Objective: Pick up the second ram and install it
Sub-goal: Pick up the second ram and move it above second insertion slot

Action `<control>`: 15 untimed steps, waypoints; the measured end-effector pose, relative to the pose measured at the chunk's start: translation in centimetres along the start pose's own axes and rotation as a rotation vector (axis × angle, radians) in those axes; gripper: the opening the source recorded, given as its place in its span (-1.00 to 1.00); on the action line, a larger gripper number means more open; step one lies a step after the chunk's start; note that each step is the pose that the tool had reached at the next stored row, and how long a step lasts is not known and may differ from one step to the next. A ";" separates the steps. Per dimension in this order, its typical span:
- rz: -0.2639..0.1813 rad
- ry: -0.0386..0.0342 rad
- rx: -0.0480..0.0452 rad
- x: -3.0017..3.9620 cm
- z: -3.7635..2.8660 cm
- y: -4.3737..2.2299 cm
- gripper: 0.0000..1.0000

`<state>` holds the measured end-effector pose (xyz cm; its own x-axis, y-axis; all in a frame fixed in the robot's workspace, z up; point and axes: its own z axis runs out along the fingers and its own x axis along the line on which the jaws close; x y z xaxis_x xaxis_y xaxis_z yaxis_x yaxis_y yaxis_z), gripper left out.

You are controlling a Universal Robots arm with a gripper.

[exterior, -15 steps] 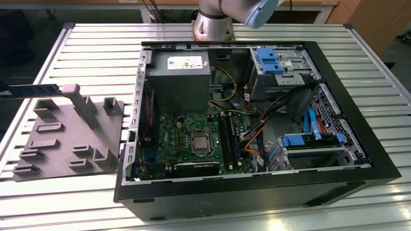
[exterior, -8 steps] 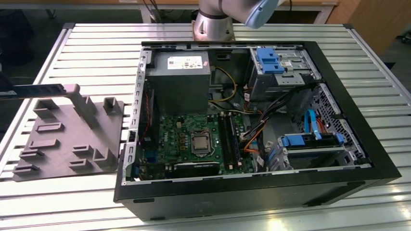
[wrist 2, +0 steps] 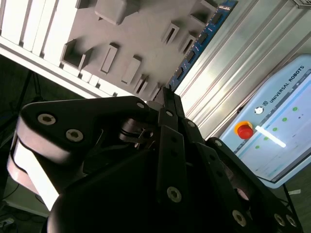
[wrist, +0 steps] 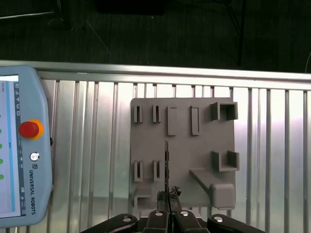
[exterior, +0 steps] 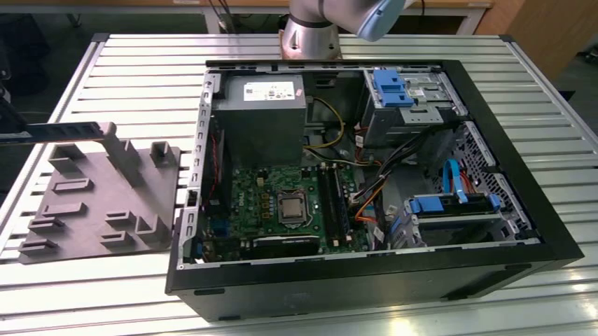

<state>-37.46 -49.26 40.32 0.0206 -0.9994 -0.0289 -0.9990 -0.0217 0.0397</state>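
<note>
Dark and thin, the second ram (exterior: 58, 131) hangs level at the exterior view's left, pinched in the narrow claw (wrist: 167, 195) above the grey tray (exterior: 84, 210). Holding it level and lifting clear of the tray's posts looks wise. Further right, the case wall (exterior: 198, 175) is an edge to clear, and the slots (exterior: 334, 199) sit tight beside the cables (exterior: 369, 203).

Print check | teach pendant (wrist: 24, 145): dark lettering (wrist: 33, 187) along its edge below the red button (wrist: 28, 129), first wrist view, brand wording not transcribed | power supply (exterior: 262, 126): white label (exterior: 271, 89), 11 o'clock inside the computer case (exterior: 523, 210), exterior view, illegible
</note>
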 end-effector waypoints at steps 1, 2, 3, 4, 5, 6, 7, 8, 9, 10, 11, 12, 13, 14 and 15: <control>0.000 0.0000 0.0000 0.00 0.00 -0.07 -0.76; 0.000 0.0000 0.0000 0.00 -0.01 -0.14 -0.76; 0.000 0.0000 0.0000 0.00 -0.01 -0.19 -0.76; 0.000 0.0000 0.0000 0.00 -0.01 -0.25 -0.76; 0.000 0.0000 0.0000 0.01 -0.02 -0.32 -0.76; 0.000 0.0001 -0.0001 0.01 -0.02 -0.38 -0.76; 0.000 0.0000 0.0000 0.01 -0.02 -0.46 -0.76; 0.000 0.0000 0.0000 0.01 -0.02 -0.55 -0.76; 0.000 0.0000 -0.0001 0.01 -0.03 -0.63 -0.76; 0.000 0.0000 0.0000 0.01 -0.03 -0.70 -0.76; 0.000 0.0000 -0.0001 0.02 -0.04 -0.77 -0.76; 0.000 0.0000 0.0000 0.02 -0.03 -0.85 -0.76; 0.000 0.0000 0.0000 0.02 -0.04 -0.97 -0.76; 0.000 0.0000 0.0000 0.02 -0.04 -1.07 -0.76; 0.000 0.0000 -0.0001 0.02 -0.05 -1.17 -0.76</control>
<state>-36.29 -49.26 40.32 0.0206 -0.9994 -0.0289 -0.9990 -0.0218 0.0397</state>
